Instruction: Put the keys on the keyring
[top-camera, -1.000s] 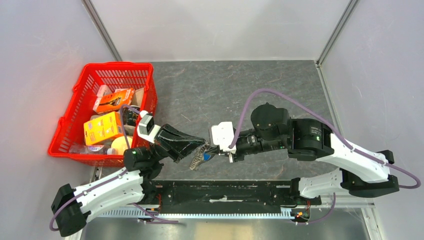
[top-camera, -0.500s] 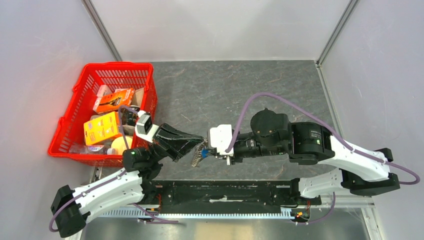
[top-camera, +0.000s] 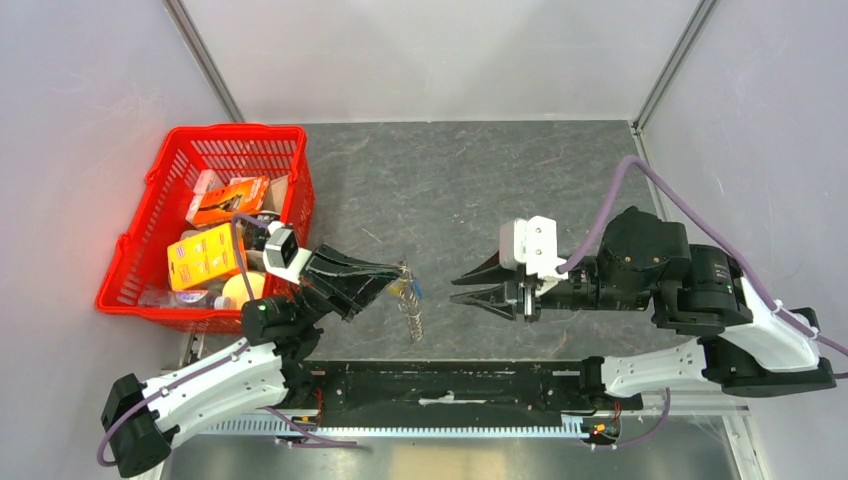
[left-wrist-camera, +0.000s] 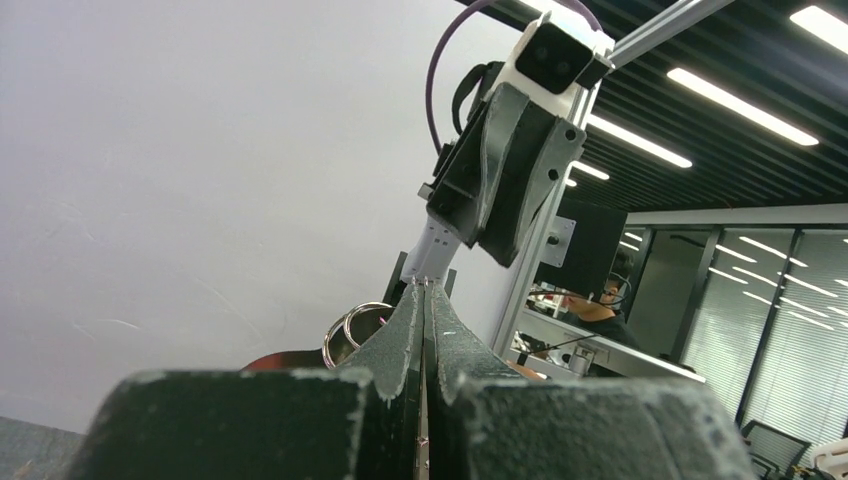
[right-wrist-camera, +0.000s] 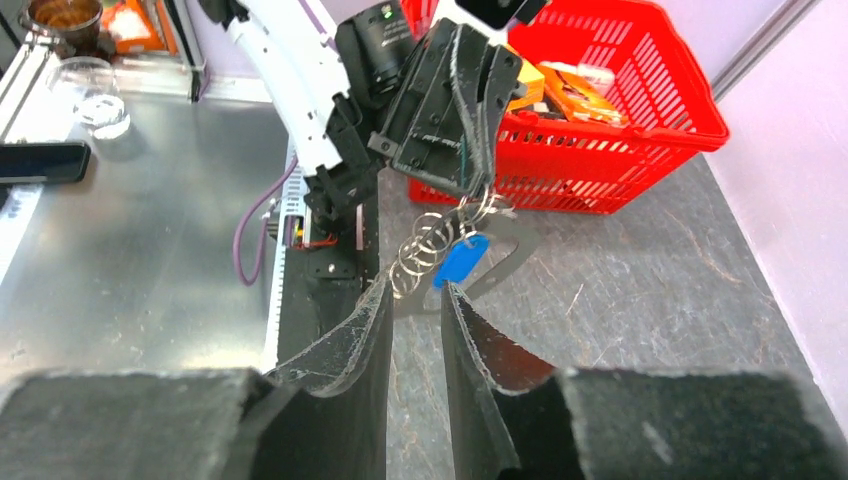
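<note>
Pinching the keyring (top-camera: 404, 283) tight so the blue key (top-camera: 416, 291) and chain (top-camera: 415, 322) dangle free, the left gripper (top-camera: 398, 271) seems to offer it to the right gripper (top-camera: 454, 289), which sits empty and slightly open at its 3 o'clock.
</note>
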